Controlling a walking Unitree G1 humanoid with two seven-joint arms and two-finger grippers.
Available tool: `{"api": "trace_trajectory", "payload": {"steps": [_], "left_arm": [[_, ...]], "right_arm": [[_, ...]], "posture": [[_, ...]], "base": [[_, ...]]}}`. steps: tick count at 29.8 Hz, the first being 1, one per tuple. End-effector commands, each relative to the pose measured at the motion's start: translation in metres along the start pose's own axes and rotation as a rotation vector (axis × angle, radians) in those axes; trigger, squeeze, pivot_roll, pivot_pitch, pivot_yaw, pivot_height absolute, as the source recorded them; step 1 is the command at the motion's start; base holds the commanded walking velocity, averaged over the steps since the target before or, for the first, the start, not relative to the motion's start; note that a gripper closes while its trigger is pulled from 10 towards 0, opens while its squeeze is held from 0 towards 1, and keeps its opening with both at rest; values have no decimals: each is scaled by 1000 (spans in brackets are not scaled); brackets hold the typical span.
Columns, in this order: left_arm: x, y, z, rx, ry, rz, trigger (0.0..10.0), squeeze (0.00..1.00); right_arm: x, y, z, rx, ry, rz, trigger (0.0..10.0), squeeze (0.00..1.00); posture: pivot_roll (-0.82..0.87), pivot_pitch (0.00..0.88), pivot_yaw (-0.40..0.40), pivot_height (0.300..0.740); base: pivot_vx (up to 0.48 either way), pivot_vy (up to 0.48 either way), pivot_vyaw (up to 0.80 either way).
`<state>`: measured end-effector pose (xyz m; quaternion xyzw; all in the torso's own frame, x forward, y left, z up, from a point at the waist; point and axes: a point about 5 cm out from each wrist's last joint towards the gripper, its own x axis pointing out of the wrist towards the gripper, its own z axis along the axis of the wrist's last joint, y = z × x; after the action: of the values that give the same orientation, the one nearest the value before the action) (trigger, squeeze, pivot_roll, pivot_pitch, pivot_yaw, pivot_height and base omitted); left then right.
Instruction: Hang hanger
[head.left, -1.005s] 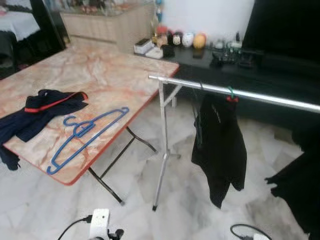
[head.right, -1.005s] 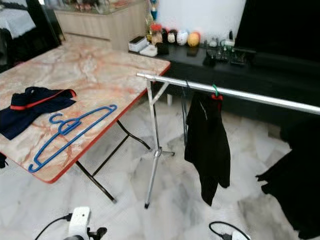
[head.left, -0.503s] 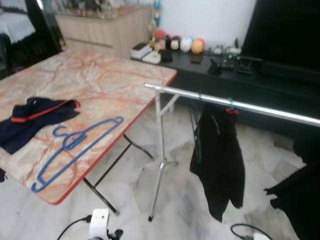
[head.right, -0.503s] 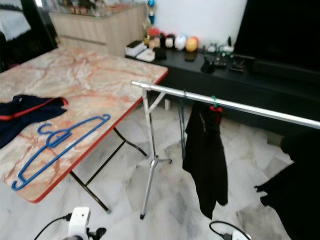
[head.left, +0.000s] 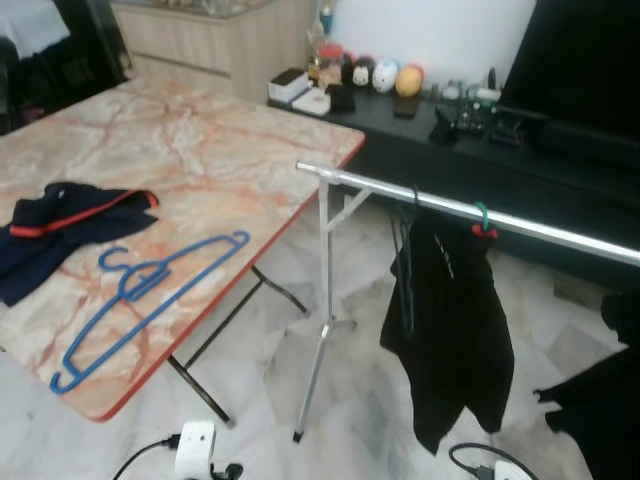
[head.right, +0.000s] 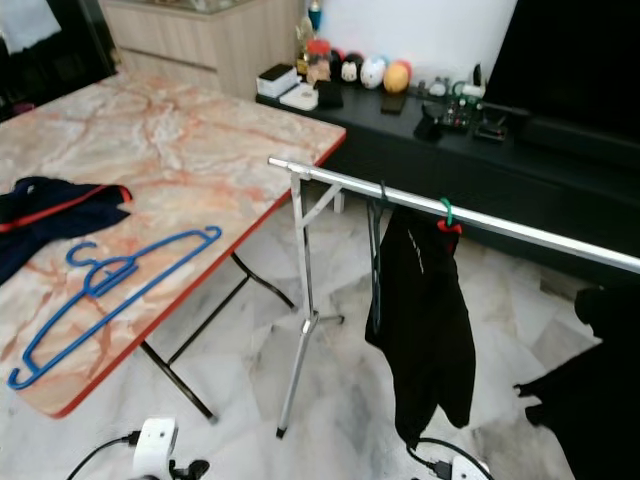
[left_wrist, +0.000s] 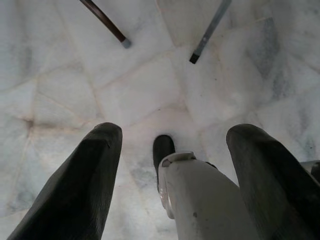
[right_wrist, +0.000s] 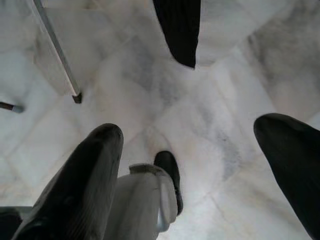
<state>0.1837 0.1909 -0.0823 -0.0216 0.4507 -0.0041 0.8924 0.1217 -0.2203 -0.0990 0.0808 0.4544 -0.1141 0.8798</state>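
A blue plastic hanger (head.left: 140, 300) lies flat on the marble-patterned folding table (head.left: 230, 150), near its front edge. Beside it rests a crumpled navy garment with red trim (head.left: 70, 220). To the right runs a silver clothes rail (head.left: 560, 235); a black garment (head.left: 450, 330) hangs from it on a green-hooked hanger (head.left: 482, 215). Both arms hang low over the floor. My left gripper (left_wrist: 175, 132) is open, its black fingers (left_wrist: 85, 185) spread over white marble tiles. My right gripper (right_wrist: 192, 127) is open too, above the floor near the rail's foot (right_wrist: 76, 97).
The rail's upright stand (head.left: 318, 330) and the table's dark folding legs (head.left: 215, 335) occupy the floor between table and rail. A black console with ornaments (head.left: 420, 110) runs along the back. More dark clothing (head.left: 605, 410) hangs at the far right. A wooden cabinet (head.left: 230, 40) stands behind the table.
The head camera has shifted slightly, so the table and rail sit differently in the picture. Hanger, clothes and rail themselves have not moved.
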Motion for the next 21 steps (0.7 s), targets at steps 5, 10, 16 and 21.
{"api": "trace_trajectory", "payload": {"steps": [5, 10, 16, 21], "left_arm": [[0, 1, 0, 23, 9, 1, 10000, 0], [0, 1, 0, 24, 9, 1, 10000, 0], [0, 1, -1, 24, 9, 1, 10000, 0], [-3, 6, -11, 44, 48, 11, 10000, 0]], "right_arm": [[-1, -1, -1, -3, 0, -2, 10000, 0], [-1, -1, -1, -3, 0, -2, 10000, 0], [-1, -1, 0, -14, -13, 2, 10000, 0], [-7, 29, 68, -65, -501, 66, 10000, 0]], "posture": [[-2, 0, 6, 740], [-2, 0, 6, 740], [-4, 0, 0, 740], [-16, 0, -4, 740]], "base": [[0, 0, 0], [0, 0, 0], [0, 0, 0], [0, 0, 0]]}}
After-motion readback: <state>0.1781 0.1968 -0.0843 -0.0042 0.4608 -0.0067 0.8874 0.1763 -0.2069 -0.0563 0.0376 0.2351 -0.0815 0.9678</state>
